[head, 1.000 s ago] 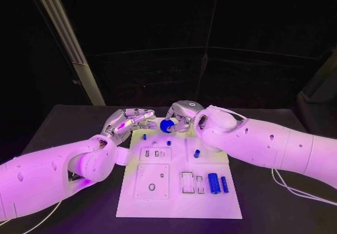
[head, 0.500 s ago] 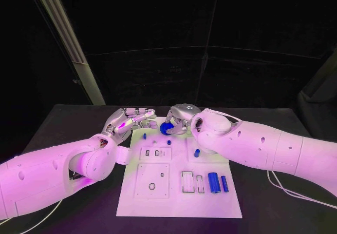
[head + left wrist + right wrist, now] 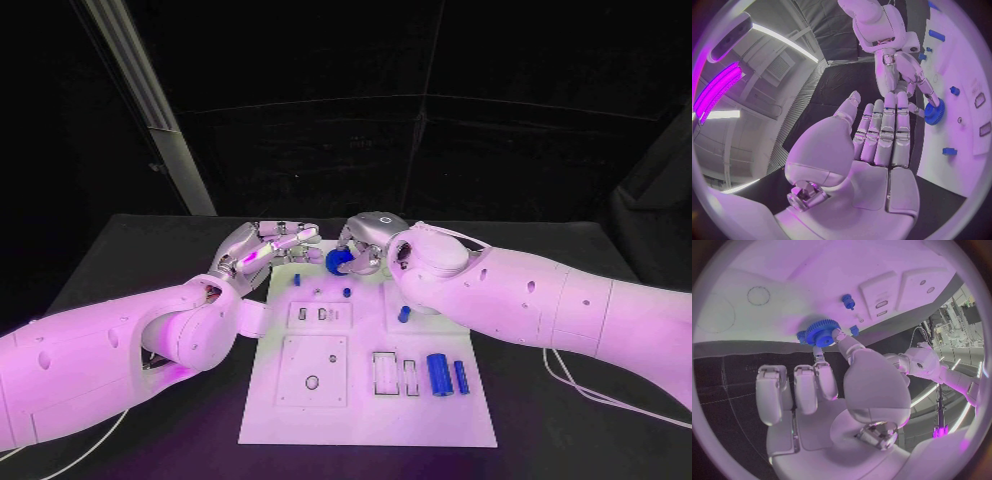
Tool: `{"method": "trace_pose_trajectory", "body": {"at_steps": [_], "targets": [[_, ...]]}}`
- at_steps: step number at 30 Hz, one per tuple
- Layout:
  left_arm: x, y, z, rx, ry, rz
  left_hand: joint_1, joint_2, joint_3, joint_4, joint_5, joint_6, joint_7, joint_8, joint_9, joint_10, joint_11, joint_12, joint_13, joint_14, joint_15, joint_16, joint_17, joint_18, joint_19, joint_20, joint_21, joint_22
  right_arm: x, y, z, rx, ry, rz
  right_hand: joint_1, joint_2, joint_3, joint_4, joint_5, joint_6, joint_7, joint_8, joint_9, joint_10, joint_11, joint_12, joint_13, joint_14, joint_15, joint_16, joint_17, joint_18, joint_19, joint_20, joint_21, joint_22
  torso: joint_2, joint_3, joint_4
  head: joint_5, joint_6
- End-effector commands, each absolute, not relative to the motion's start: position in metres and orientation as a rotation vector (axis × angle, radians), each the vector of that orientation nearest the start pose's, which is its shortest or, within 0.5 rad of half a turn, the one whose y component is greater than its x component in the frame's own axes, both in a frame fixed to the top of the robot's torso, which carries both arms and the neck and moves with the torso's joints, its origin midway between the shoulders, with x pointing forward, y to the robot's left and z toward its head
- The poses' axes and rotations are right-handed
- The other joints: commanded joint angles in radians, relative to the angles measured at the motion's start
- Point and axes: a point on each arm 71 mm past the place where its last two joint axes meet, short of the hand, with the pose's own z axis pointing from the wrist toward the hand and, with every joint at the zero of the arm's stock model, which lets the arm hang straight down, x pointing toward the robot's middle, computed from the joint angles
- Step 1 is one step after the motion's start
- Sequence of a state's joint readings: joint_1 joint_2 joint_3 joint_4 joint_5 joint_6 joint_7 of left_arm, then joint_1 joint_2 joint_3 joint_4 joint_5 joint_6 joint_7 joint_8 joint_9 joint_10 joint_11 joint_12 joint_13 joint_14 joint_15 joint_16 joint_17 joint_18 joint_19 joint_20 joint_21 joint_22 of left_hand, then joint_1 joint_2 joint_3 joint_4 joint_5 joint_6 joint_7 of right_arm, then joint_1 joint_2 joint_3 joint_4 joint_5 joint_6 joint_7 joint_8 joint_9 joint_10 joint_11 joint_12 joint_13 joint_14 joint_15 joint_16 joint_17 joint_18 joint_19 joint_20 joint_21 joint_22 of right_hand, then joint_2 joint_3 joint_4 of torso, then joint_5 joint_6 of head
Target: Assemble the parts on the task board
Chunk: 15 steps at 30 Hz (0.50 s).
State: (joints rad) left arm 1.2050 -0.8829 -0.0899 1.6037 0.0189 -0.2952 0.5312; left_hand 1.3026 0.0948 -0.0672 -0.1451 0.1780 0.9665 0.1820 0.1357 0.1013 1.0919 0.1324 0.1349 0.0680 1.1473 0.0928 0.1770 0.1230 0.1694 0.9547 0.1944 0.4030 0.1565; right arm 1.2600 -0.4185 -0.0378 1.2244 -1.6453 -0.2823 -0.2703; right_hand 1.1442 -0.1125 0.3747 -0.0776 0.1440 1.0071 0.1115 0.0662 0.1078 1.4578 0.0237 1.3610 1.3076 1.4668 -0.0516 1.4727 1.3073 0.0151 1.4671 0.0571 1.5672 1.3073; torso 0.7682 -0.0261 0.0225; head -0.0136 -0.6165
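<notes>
The left hand (image 3: 260,248) hangs over the black table (image 3: 130,260) just off the far left corner of the white rectangular task board (image 3: 368,420). It holds nothing. In the left wrist view its fingers (image 3: 886,132) lie straight and side by side with the thumb set apart from them, the palm flat and open. The white left arm (image 3: 101,350) comes in low from the near left of the table and runs along the board's left edge.

The right hand (image 3: 368,240) is at the board's far edge, near its middle. It pinches a small blue toothed gear (image 3: 819,333) between the thumb and a fingertip, while its other fingers (image 3: 773,390) are curled back toward the palm. In the head view the gear (image 3: 340,261) sits under the hand, over the far end of the board; whether it rests on the board or is held just above it cannot be told. The bulky white right arm (image 3: 548,305) reaches in from the right and crosses over the board's far right corner.

On the board, small blue pegs (image 3: 346,292) stand near the far end, a short blue cylinder (image 3: 405,314) lies by the right edge, and two longer blue cylinders (image 3: 440,375) lie side by side toward the near right, beside empty rectangular slots (image 3: 385,373).
</notes>
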Motion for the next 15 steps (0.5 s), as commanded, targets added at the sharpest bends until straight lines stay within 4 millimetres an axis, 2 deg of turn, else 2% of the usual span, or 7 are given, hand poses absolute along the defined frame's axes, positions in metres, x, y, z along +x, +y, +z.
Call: {"method": "trace_pose_trajectory", "body": {"at_steps": [1, 8, 15], "targets": [[0.4679, 0.2040, -0.1774, -1.053, 1.353, -1.671, -0.002, 0.012, -0.002, -0.006, -0.003, 0.003, -0.001, -0.005, -0.002, 0.006, 0.003, -0.005, 0.000, 0.001, 0.002, -0.004, 0.002, 0.012, -0.003, 0.006, -0.003, -0.001, 0.5348, -0.0648, -0.1639, -0.317, 1.573, 0.509, -0.010, -0.003, -0.007, -0.003, -0.009, -0.019, 0.004, -0.006, -0.008, -0.006, 0.007, -0.008, 0.046, 0.058, 0.007, -0.005, 0.054, -0.013, 0.099, 0.009, 0.000, 0.255, 0.000, -0.0003, 0.0000, 0.000, -0.002], [0.4678, 0.2040, -0.1774, -1.053, 1.354, -1.671, -0.002, 0.012, -0.002, -0.006, -0.003, 0.003, -0.001, -0.005, -0.002, 0.006, 0.003, -0.005, 0.000, 0.001, 0.002, -0.004, 0.002, 0.012, -0.003, 0.006, -0.003, -0.001, 0.5360, -0.0647, -0.1655, -0.323, 1.589, 0.498, -0.019, -0.014, -0.023, 0.004, -0.022, -0.096, 0.017, -0.006, -0.031, -0.025, 0.019, -0.039, 0.019, 0.056, 0.017, -0.011, 0.046, -0.011, 0.093, 0.019, -0.004, 0.244, 0.000, -0.0001, -0.0002, 0.001, -0.002], [0.4679, 0.2039, -0.1775, -1.054, 1.355, -1.670, -0.002, 0.012, -0.002, -0.006, -0.003, 0.003, -0.001, -0.005, -0.002, 0.006, 0.003, -0.005, 0.000, 0.001, 0.002, -0.004, 0.002, 0.012, -0.003, 0.006, -0.003, -0.001, 0.5353, -0.0637, -0.1667, -0.334, 1.606, 0.499, -0.031, -0.023, -0.045, 0.030, -0.040, -0.104, 0.020, -0.002, -0.038, -0.025, 0.022, -0.041, 0.018, 0.056, 0.020, -0.012, 0.048, -0.011, 0.093, 0.023, -0.004, 0.245, 0.000, 0.0001, -0.0003, 0.002, -0.004]]}}
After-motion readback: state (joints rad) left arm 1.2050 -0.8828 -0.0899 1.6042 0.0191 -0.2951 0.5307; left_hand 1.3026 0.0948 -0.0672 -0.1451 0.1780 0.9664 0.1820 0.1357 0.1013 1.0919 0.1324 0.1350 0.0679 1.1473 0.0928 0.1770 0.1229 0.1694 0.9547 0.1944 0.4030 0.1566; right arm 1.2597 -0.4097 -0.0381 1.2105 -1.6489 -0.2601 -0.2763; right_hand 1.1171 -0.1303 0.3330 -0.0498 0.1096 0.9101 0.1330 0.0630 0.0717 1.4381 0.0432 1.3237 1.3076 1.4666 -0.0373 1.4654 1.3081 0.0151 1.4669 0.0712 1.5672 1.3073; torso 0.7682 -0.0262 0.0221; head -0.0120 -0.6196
